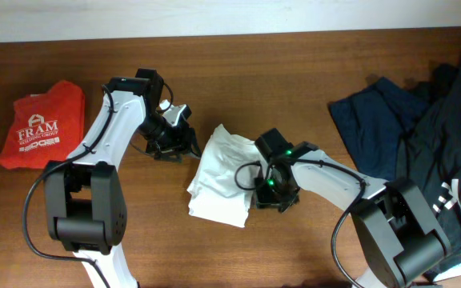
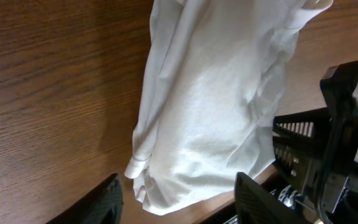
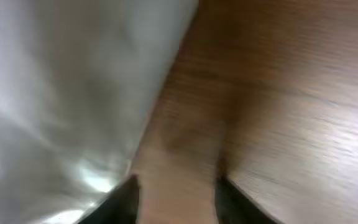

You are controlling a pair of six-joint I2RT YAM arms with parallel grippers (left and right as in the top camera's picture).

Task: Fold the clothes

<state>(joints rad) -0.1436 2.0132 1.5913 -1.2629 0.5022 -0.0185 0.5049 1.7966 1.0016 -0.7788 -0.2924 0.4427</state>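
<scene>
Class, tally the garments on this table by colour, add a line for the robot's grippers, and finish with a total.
Red garment: 1
White garment: 1
Navy garment: 1
Black garment: 1 visible; the heap may hide more
Grippers, left gripper and right gripper: 2
Total: 6

Two grippers (left gripper point(image 1: 169, 150), right gripper point(image 1: 267, 200)), one white T-shirt point(image 1: 218, 180), one red shirt point(image 1: 42, 128), one dark heap point(image 1: 422, 136).

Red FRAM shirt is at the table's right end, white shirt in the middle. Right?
No. The red shirt lies at the table's left end; the overhead view shows it. The white shirt is in the middle.
</scene>
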